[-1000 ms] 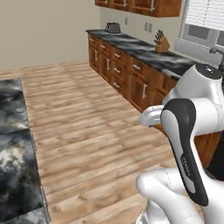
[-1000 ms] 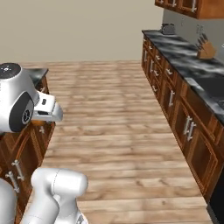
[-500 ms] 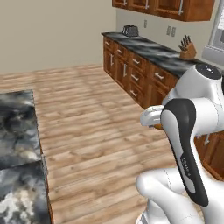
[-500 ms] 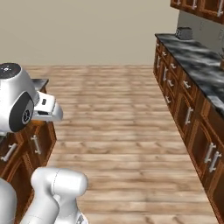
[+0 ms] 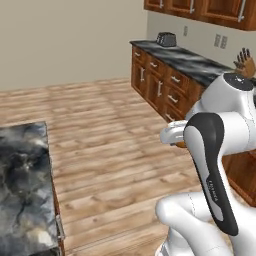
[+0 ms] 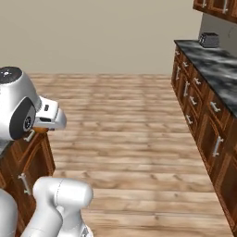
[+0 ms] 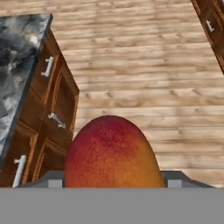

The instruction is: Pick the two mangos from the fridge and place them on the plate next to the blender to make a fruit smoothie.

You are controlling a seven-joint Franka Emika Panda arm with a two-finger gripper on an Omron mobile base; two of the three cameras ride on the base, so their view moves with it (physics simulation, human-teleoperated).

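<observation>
When you look at the left base view, you see the white arm [image 5: 220,165] with its smooth round joints and a dark band, folded up at the lower right. A dark marbled counter [image 5: 22,185] sits at the lower left, and its top looks shiny and cloudy. Wood plank floor [image 5: 110,135] runs between it and a long row of brown wood cabinets [image 5: 165,90] with silver handles along the right wall. On that far counter stand a small grey toaster [image 5: 165,39] and a knife block [image 5: 242,61].

From the right base view, you see the arm's round white and black joint [image 6: 18,109] at the left, over a brown cabinet [image 6: 28,173]. A bit of orange peeks out under the white hand.

Through the hand view, you see one mango [image 7: 113,155] up close, smooth and egg-shaped, red on top and orange lower down. It sits at the gripper [image 7: 113,181], between the two grey finger tips [image 7: 52,180], above the plank floor near the marbled counter's corner. The pincer looks clamped on the mango.
</observation>
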